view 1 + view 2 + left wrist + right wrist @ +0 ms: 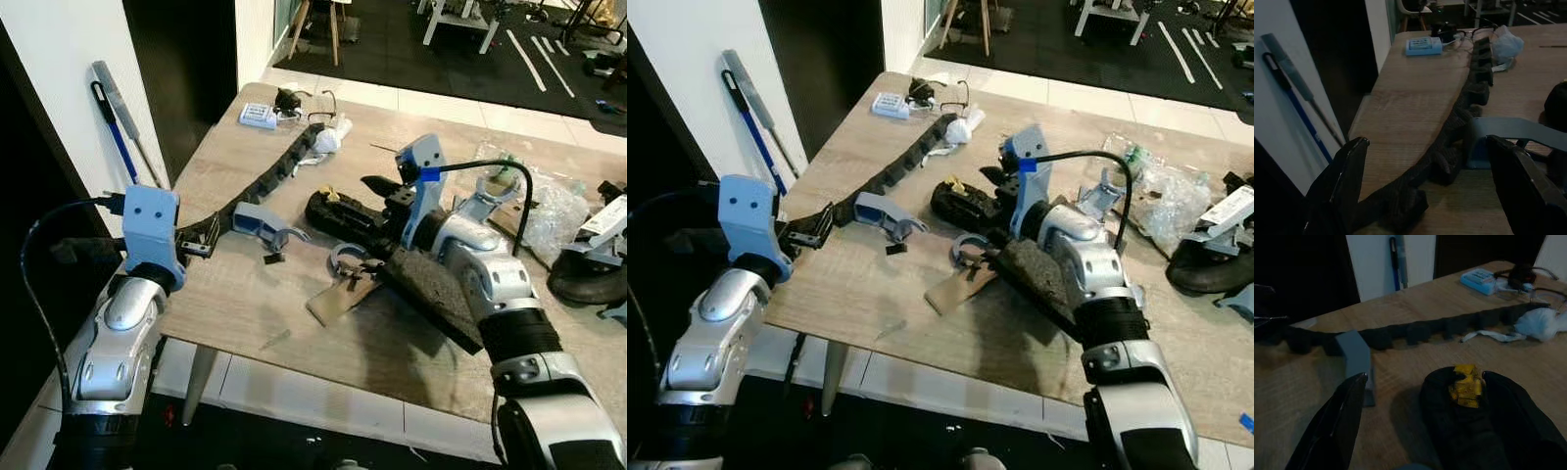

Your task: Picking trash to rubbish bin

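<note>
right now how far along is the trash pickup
Early stage. Nothing looks binned: the table carries plenty of clutter. In hand: the right gripper has open fingers around a black object with a yellow bit, not closed on it. The left gripper is open at the near end of the black segmented strip. Left: grasp, then clear the white crumpled wad and plastic wrap.

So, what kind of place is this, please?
Probably a home workroom or hobby space rather than a kitchen. A wooden table carries a black cable chain, grey plastic parts and crumpled plastic wrap, and beyond it lies black matting.
</note>
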`<state>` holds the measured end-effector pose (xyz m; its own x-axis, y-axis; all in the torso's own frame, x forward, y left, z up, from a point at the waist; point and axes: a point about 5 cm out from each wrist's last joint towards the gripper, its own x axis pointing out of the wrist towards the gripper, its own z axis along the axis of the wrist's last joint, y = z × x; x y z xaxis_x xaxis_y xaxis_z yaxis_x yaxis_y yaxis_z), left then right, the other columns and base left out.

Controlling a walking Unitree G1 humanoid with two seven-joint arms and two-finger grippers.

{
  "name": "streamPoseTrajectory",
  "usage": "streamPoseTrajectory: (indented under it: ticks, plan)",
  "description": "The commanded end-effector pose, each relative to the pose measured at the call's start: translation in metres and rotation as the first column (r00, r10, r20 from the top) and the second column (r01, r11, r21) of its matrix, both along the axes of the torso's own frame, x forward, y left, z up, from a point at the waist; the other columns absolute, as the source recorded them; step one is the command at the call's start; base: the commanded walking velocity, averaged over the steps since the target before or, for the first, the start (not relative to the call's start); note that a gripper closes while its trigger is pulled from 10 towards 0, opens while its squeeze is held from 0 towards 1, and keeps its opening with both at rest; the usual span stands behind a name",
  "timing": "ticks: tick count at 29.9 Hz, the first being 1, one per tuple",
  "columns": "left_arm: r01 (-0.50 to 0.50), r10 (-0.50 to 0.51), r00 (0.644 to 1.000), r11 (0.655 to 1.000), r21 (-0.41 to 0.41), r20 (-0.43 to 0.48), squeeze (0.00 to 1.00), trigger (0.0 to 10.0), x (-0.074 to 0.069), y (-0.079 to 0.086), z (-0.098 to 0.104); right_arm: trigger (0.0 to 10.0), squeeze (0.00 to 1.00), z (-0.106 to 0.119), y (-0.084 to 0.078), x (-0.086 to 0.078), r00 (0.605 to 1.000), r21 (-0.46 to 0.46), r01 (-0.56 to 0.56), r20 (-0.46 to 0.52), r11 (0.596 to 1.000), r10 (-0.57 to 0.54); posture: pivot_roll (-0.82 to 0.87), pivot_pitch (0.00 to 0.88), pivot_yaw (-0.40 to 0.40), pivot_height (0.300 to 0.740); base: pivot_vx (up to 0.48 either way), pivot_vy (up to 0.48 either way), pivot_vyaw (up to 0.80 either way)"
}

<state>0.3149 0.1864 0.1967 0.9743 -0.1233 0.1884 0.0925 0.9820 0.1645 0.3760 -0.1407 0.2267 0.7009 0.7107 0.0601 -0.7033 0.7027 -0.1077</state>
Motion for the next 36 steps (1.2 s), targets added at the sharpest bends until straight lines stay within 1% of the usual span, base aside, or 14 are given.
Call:
streamPoseTrajectory:
  ticks: [1, 6, 7, 8, 9, 10, 11, 15, 21, 24, 27, 32, 35, 36]
  plan:
    - [0.018, -0.017, 0.999, 0.999, 0.027, -0.028, 0.00, 10.0, 0.002, -0.002, -0.003, 10.0, 1.00, -0.001, 0.006, 0.002, 0.999, 0.035, -0.037, 0.004, 0.999, 0.037, -0.01, 0.234, -0.064, 0.740, 0.000, 0.000, 0.00]
    - [0.021, -0.020, 0.999, 0.999, 0.025, -0.027, 0.00, 10.0, 0.002, -0.003, -0.002, 10.0, 1.00, -0.002, 0.020, 0.007, 0.996, 0.077, -0.087, 0.011, 0.993, 0.086, -0.01, 0.259, -0.071, 0.740, 0.000, 0.000, 0.00]
    - [0.028, -0.028, 0.999, 1.000, 0.014, -0.020, 0.00, 10.0, 0.002, -0.003, -0.001, 10.0, 0.75, -0.001, 0.025, 0.008, 0.995, 0.089, -0.104, 0.014, 0.991, 0.104, 0.00, 0.266, -0.073, 0.740, 0.000, 0.000, 0.00]
    - [0.028, -0.028, 0.999, 1.000, 0.014, -0.020, 0.00, 10.0, 0.002, -0.003, -0.001, 10.0, 0.75, -0.001, 0.025, 0.008, 0.995, 0.089, -0.104, 0.014, 0.991, 0.104, 0.00, 0.266, -0.073, 0.740, 0.000, 0.000, 0.00]
    - [0.039, -0.039, 0.999, 0.999, 0.001, -0.013, 0.00, 10.0, 0.000, -0.004, 0.001, 10.0, 0.03, 0.001, 0.030, 0.009, 0.992, 0.105, -0.124, 0.012, 0.987, 0.123, 0.00, 0.274, -0.078, 0.740, 0.000, 0.000, 0.00]
    - [0.039, -0.039, 0.999, 0.999, 0.001, -0.013, 0.00, 10.0, 0.000, -0.004, 0.001, 10.0, 0.03, 0.001, 0.030, 0.009, 0.992, 0.105, -0.124, 0.012, 0.987, 0.123, 0.00, 0.274, -0.078, 0.740, 0.000, 0.000, 0.00]
    - [0.050, -0.050, 0.999, 0.999, -0.005, -0.006, 0.00, 10.0, -0.001, -0.003, 0.003, 10.0, 0.00, 0.002, 0.037, 0.011, 0.990, 0.106, -0.143, 0.016, 0.984, 0.142, 0.00, 0.283, -0.082, 0.740, 0.000, 0.000, 0.00]
    - [0.060, -0.060, 0.998, 0.998, -0.010, 0.003, 0.00, 10.0, -0.008, 0.004, 0.008, 10.0, 0.00, 0.005, 0.055, 0.015, 0.984, 0.057, -0.176, 0.012, 0.983, 0.176, 0.02, 0.298, -0.099, 0.740, 0.000, 0.000, 0.00]
    - [0.082, -0.082, 0.997, 0.997, -0.008, 0.004, 0.00, 10.0, -0.018, 0.007, 0.010, 10.0, 0.00, 0.005, 0.065, 0.021, 0.985, 0.006, -0.170, -0.015, 0.986, 0.170, 0.03, 0.313, -0.117, 0.740, 0.000, 0.000, 0.00]
    - [0.089, -0.089, 0.996, 0.996, -0.010, 0.006, 0.00, 10.0, -0.020, 0.006, 0.011, 10.0, 0.00, 0.004, 0.067, 0.022, 0.985, -0.018, -0.172, -0.026, 0.985, 0.171, 0.03, 0.315, -0.123, 0.740, 0.000, 0.000, 0.00]
    - [0.102, -0.102, 0.995, 0.995, -0.014, 0.009, 0.00, 10.0, -0.022, 0.005, 0.012, 10.0, 0.00, 0.001, 0.070, 0.023, 0.985, -0.101, -0.168, -0.054, 0.981, 0.163, 0.03, 0.324, -0.130, 0.740, 0.000, 0.000, 0.00]
    - [0.117, -0.117, 0.993, 0.993, -0.019, 0.005, 0.00, 10.0, -0.025, 0.005, 0.013, 10.0, 0.00, 0.001, 0.072, 0.024, 0.984, -0.139, -0.175, -0.065, 0.975, 0.167, 0.03, 0.328, -0.133, 0.740, 0.000, 0.000, 0.00]
    - [0.202, -0.202, 0.979, 0.979, -0.024, -0.006, 0.00, 10.0, -0.030, -0.003, 0.014, 10.0, 0.00, 0.000, 0.073, 0.025, 0.985, -0.196, -0.171, -0.066, 0.965, 0.161, 0.03, 0.328, -0.137, 0.740, 0.000, 0.000, 0.00]
    - [0.202, -0.202, 0.979, 0.979, -0.024, -0.006, 0.00, 10.0, -0.030, -0.003, 0.014, 10.0, 0.00, 0.000, 0.073, 0.025, 0.985, -0.196, -0.171, -0.066, 0.965, 0.161, 0.03, 0.328, -0.137, 0.740, 0.000, 0.000, 0.00]
